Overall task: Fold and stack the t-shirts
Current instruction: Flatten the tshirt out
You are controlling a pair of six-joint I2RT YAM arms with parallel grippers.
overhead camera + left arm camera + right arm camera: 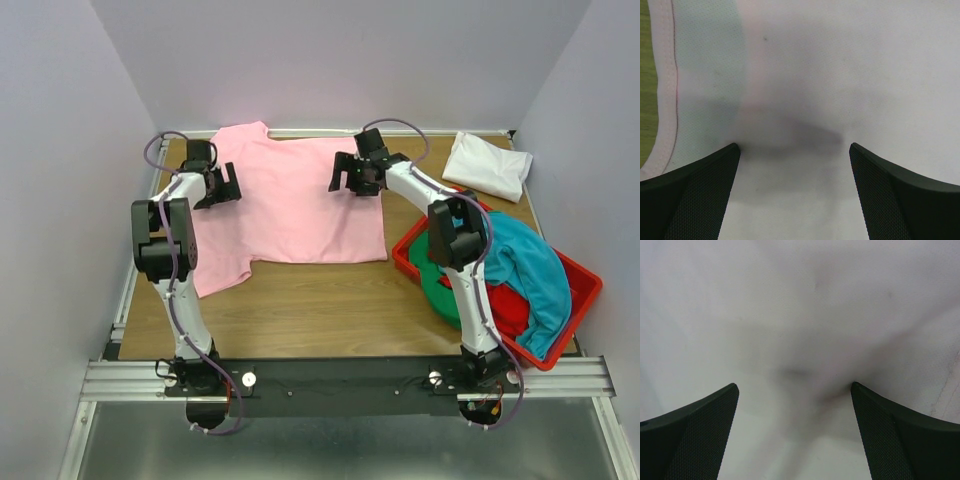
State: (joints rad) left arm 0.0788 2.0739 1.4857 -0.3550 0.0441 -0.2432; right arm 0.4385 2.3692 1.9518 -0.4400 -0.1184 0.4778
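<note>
The light pink short-sleeved cloth t-shirt lies spread flat on the far left and middle of the brown wooden table. One sleeve points toward the near left and the other toward the far edge.

The left hand hangs over the shirt's left side, close to its edge. Its two black fingers are spread wide, with nothing between them. The left wrist view shows pale cloth filling the gap, with a stitched hem and a strip of table at the far left. The right hand hangs over the shirt's far right part, equally spread and grasping nothing. Its wrist view shows only smooth cloth with a soft crease. Whether either hand's fingertips touch the fabric cannot be told.

A white cloth t-shirt lies folded in the far right corner, well apart from the pink one. Near the right edge sits a rigid red plastic bin. It holds a teal shirt draped over its rim, a green shirt and a red shirt, all bunched together.
</note>
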